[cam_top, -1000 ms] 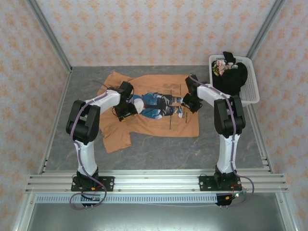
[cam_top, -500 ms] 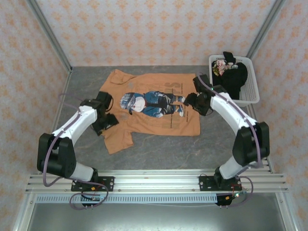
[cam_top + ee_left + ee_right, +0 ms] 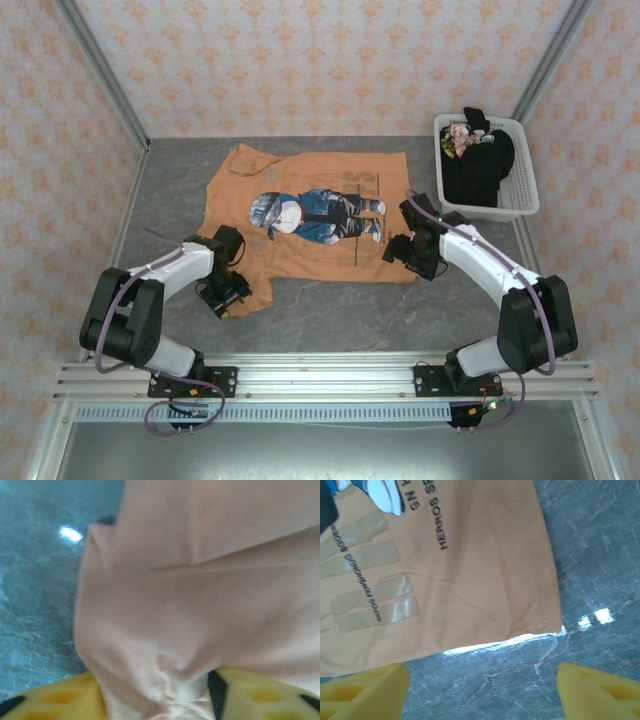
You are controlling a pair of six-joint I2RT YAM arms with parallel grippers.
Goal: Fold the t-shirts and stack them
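Nearest the arm bases, the left gripper (image 3: 157, 702) sits at the orange t-shirt's (image 3: 300, 255) near-left sleeve, its yellow fingers (image 3: 50, 700) closing on a bunched fold of that cloth. The right gripper (image 3: 480, 690) hovers just off the shirt's near-right hem corner, jaws spread wide over grey table (image 3: 330, 310). The shirt lies flat, print up. Beyond its far-right corner, the black t-shirt (image 3: 478, 170) is heaped in a white basket (image 3: 527, 190).

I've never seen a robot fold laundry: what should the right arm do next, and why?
Probably ease the right gripper forward over the near hem corner of the orange shirt and close. Its jaws stand open with that corner lying flat just ahead, while the left gripper is closing on bunched sleeve fabric; both could then lift the near edge.
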